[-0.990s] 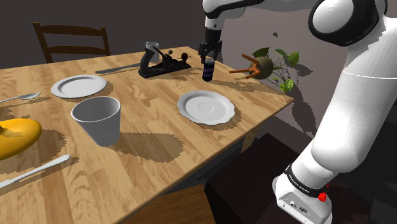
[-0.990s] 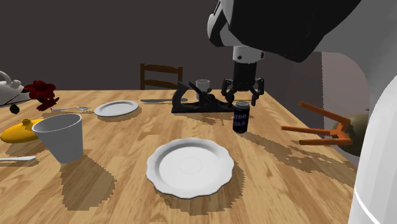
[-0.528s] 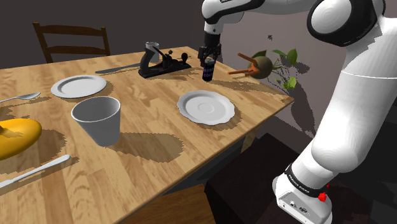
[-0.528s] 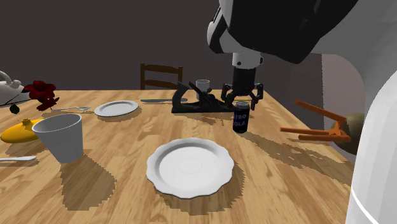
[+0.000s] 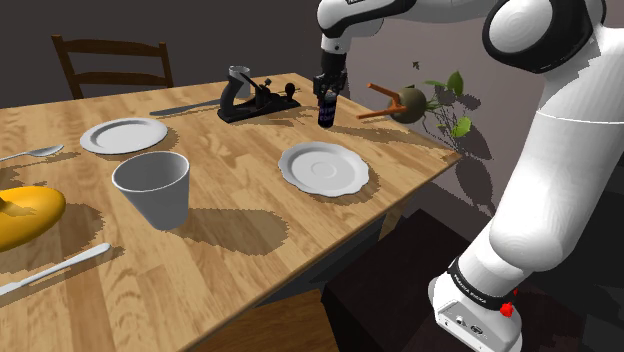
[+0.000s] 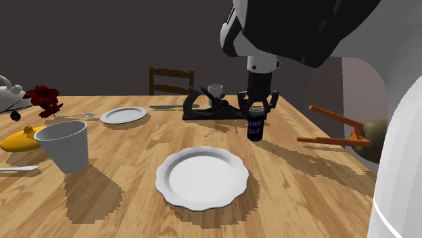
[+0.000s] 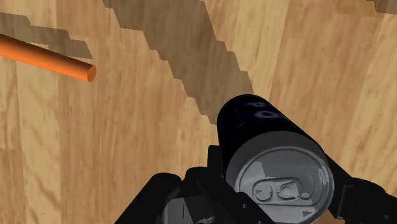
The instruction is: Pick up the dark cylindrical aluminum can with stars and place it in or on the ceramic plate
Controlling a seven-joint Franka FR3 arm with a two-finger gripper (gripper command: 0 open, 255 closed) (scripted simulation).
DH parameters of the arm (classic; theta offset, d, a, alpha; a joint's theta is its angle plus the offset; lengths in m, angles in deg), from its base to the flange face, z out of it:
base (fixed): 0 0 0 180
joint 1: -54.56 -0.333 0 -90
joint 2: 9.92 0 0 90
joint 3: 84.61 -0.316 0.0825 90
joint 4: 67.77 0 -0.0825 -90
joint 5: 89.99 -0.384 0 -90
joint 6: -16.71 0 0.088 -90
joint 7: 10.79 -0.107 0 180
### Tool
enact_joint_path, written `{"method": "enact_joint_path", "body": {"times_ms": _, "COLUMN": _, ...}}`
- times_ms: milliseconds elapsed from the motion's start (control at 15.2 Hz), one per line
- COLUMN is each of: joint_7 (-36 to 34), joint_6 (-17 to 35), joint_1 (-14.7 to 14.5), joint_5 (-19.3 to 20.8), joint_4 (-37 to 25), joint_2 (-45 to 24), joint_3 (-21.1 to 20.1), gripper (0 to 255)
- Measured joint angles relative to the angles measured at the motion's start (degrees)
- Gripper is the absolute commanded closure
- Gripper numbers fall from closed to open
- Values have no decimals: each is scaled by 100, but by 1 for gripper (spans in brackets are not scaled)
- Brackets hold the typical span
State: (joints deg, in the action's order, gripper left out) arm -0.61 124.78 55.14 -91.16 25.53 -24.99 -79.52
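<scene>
A dark can with pale lettering [image 5: 326, 111] [image 6: 255, 127] stands upright on the wooden table [image 5: 230, 200], near its far edge. My black gripper [image 5: 327, 96] [image 6: 255, 109] comes straight down on it and is shut on the can's upper part. In the wrist view the can [image 7: 254, 121] shows its grey lid and pull tab, and the gripper [image 7: 283, 181] clasps it from both sides. A white scalloped plate [image 5: 323, 166] [image 6: 201, 177] lies on the table nearer the front, a short way from the can.
A black hand plane [image 5: 258, 100] [image 6: 213, 107] lies just behind the can. An orange-legged object [image 5: 385, 100] [image 6: 335, 132] hangs past the table edge. A white cup [image 5: 152, 187], a second plate [image 5: 123, 134], a yellow object [image 5: 25, 215] and cutlery lie further off.
The gripper came down a little over the can and its fingers closed on it. The orange-legged object beyond the table edge has shifted.
</scene>
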Motion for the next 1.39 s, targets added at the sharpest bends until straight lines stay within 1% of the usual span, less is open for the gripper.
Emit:
{"method": "enact_joint_path", "body": {"times_ms": 330, "joint_7": 0, "joint_6": 2, "joint_1": 1, "joint_5": 0, "joint_4": 1, "joint_2": 0, "joint_3": 1, "gripper": 255}}
{"method": "enact_joint_path", "body": {"times_ms": 462, "joint_7": -3, "joint_6": -88, "joint_1": -2, "joint_5": 1, "joint_4": -66, "joint_2": 18, "joint_3": -1, "gripper": 255}}
{"method": "enact_joint_path", "body": {"times_ms": 792, "joint_7": -12, "joint_6": -419, "joint_1": -5, "joint_5": 7, "joint_4": -344, "joint_2": 74, "joint_3": -1, "gripper": 255}}
{"method": "enact_joint_path", "body": {"times_ms": 1386, "joint_7": -3, "joint_6": -1146, "joint_1": 11, "joint_5": 2, "joint_4": -1138, "joint_2": 6, "joint_3": 6, "gripper": 255}}
